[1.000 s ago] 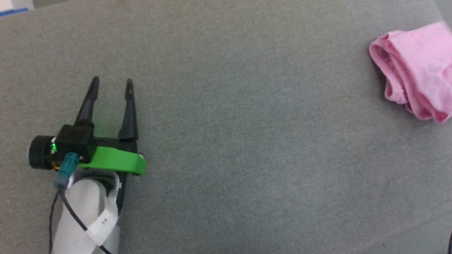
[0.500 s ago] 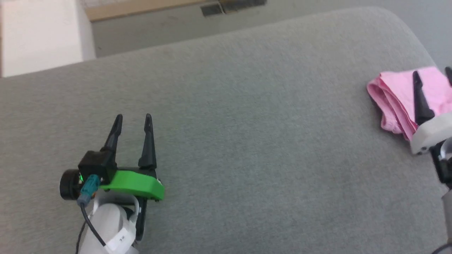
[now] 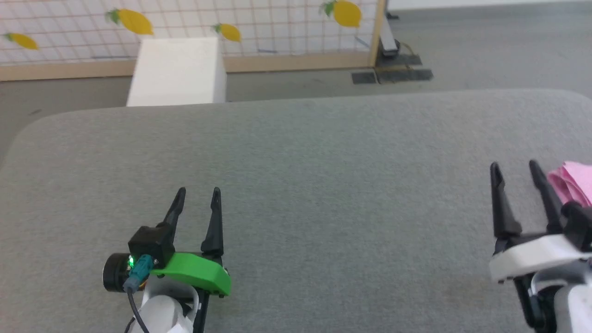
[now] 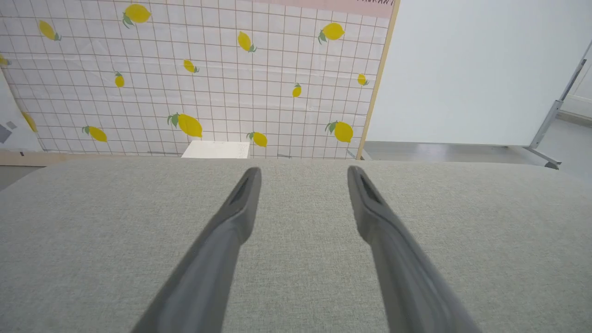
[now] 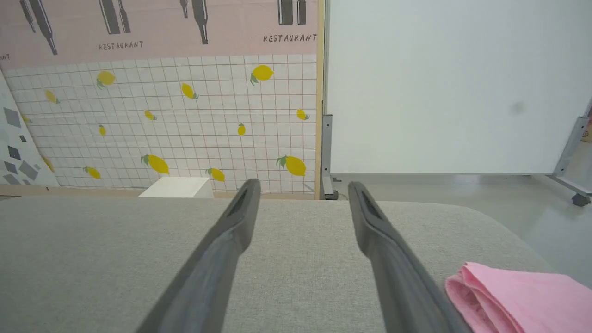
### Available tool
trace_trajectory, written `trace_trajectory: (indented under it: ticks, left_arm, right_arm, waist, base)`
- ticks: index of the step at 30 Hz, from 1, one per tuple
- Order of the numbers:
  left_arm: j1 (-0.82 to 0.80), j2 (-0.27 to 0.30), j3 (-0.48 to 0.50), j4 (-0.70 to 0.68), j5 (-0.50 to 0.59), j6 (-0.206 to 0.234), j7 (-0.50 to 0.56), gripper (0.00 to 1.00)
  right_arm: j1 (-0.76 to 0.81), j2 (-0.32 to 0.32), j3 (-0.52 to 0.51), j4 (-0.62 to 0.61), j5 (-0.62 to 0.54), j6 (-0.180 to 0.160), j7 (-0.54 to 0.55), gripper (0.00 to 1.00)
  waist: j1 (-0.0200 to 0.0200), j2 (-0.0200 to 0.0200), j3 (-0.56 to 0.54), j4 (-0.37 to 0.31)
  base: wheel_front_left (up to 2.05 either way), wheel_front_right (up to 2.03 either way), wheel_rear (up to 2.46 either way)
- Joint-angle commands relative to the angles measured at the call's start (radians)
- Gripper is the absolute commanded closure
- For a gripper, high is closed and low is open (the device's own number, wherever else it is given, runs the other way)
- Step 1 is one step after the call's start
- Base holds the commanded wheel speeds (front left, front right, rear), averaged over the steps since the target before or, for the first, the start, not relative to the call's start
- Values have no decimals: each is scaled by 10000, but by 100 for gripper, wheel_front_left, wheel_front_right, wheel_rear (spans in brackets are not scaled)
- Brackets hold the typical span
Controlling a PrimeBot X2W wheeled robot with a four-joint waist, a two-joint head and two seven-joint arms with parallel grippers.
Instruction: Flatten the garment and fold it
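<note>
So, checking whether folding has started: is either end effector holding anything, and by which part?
Nothing is held. The left end effector and right end effector are both open and empty; the pink garment lies folded beside the right one.

Pink garment (image 5: 518, 296) — folded, table's right edge

A grey cloth-covered table (image 3: 323, 185) takes most of the picture. The left gripper (image 3: 199, 190) is at the lower left with its two dark fingers apart, nothing between them, and a green part (image 3: 194, 275) at its base. The right gripper (image 3: 514, 164) is at the lower right, also spread and empty. The pink garment (image 3: 571, 185) lies folded just beside its outer finger, cut by the picture's edge. Behind the table stand a white box (image 3: 178, 71) and a lemon-printed panel (image 3: 277, 27).
</note>
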State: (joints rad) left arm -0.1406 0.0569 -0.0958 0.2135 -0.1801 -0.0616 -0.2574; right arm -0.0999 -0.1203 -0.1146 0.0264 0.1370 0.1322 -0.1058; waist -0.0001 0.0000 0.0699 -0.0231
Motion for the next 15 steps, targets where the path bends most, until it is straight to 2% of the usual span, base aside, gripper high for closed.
trace_trajectory:
  ticks: [1, 7, 15]
  left_arm:
    - [134, -35, -45, 33, -126, -37, -42, 0]
    - [299, -50, -170, 152, -165, -4, -43, 0]
    - [493, -59, -293, 357, -236, 15, -43, 0]
  right_arm:
    - [284, 133, 15, -166, -30, -15, -37, 0]
    - [1149, 554, 175, -475, -230, -15, -255, 0]
    - [1802, 693, 252, -420, -168, -15, -404, 0]
  waist:
    - [1, 0, -692, 764]
    - [1, 0, -793, 916]
    - [1, 0, -980, 958]
  base:
    - [0, 0, 0]
    - [0, 0, 0]
    - [0, 0, 0]
